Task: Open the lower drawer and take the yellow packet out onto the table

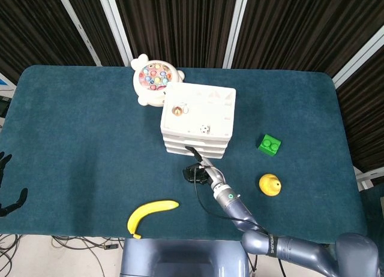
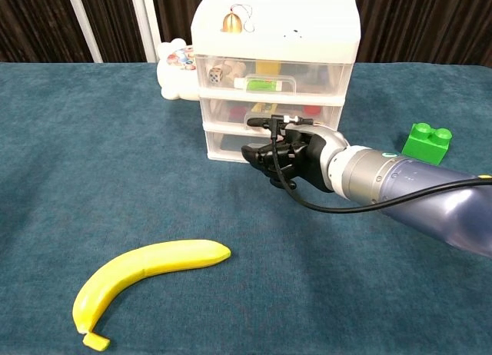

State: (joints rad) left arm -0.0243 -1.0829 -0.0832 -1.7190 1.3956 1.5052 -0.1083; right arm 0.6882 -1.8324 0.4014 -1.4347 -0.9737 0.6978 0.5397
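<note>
A white three-drawer unit (image 2: 273, 32) stands mid-table, also seen from above in the head view (image 1: 198, 118). Its lower drawer (image 2: 227, 144) is pushed in. My right hand (image 2: 288, 157) is at that drawer's front with its fingers curled in toward the panel; in the head view this hand (image 1: 197, 172) sits just in front of the unit. The hand hides the drawer's handle and most of its contents, so I cannot make out the yellow packet. My left hand (image 1: 5, 169) shows only as dark fingertips at the far left edge, apart and holding nothing.
A banana (image 2: 150, 274) lies near the front edge, left of my right arm. A green brick (image 2: 427, 142) and a yellow duck (image 1: 269, 184) sit to the right of the unit. A round white toy with coloured pegs (image 1: 151, 79) touches the unit's back left.
</note>
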